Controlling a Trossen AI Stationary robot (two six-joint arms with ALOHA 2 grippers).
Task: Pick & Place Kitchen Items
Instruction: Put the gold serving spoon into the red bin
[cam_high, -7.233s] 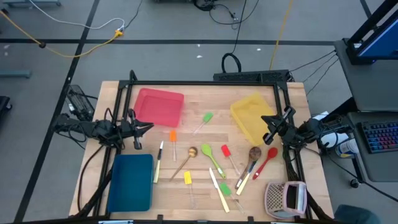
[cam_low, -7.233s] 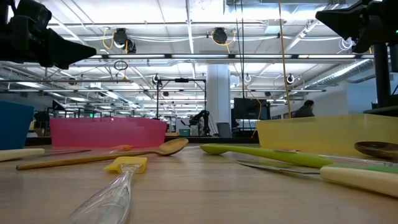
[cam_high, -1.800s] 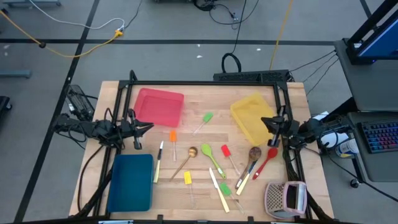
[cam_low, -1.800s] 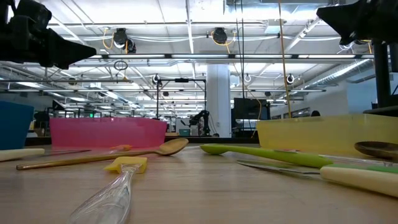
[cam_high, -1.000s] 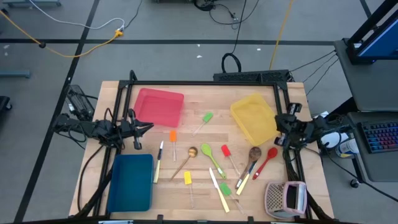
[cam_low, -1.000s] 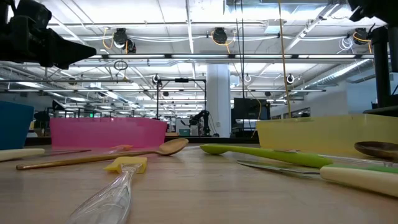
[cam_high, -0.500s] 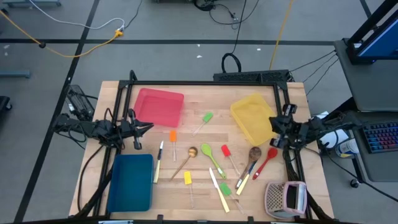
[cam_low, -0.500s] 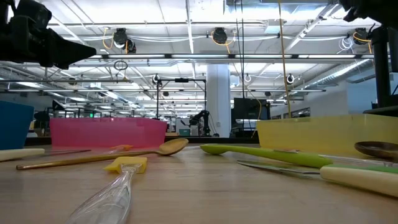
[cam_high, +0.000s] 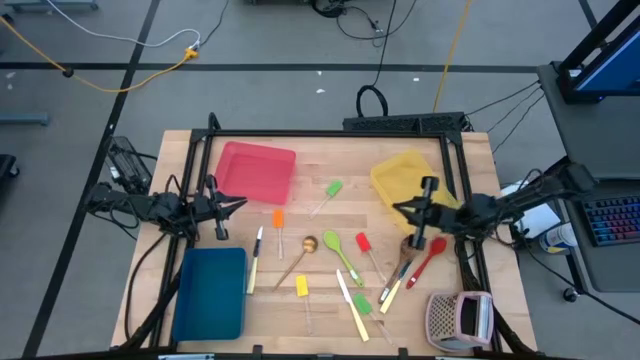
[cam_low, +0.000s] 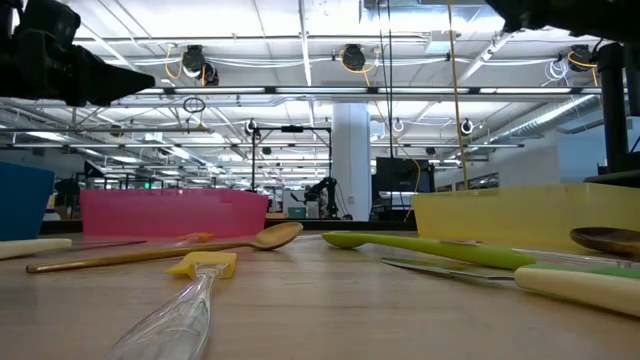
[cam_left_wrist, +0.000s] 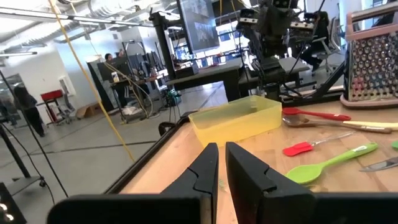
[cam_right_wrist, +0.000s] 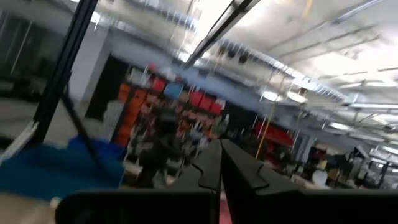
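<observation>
The right arm reaches in from the table's right edge, stretched high and level, and its dark two-finger right gripper (cam_high: 403, 208) now hangs over the near rim of the shallow yellow plastic tray (cam_high: 398, 178). Half a second ago the same gripper sat farther back beside the table frame post, and a second ago it was at the yellow tray's right edge; it has swung inward toward the middle of the table. Its jaws are pressed together with nothing between them, as its own wrist view shows the two fingers (cam_right_wrist: 214, 163) meeting.

Just beyond and below those jaws lie the brown wooden spoon (cam_high: 407, 247) and the red plastic spoon (cam_high: 431, 254), side by side and untouched. Farther on from the fingertips are the small red-headed clear-handled spatula (cam_high: 364, 243), the long green plastic spoon (cam_high: 336, 246) and a green-headed spatula (cam_high: 333, 189). The cream-handled knives (cam_high: 353, 311) lie nearer the table's front edge.

The left arm waits folded at the table's left edge, unmoved through all the earlier views, its left gripper (cam_high: 222, 203) beside the flat red plastic tray (cam_high: 257, 168). Its jaws stand nearly together, a thin gap between the fingers (cam_left_wrist: 245, 174), empty. The orange-headed spatula (cam_high: 278, 220) and another cream-handled knife (cam_high: 255, 260) lie a little way ahead of them.
</observation>
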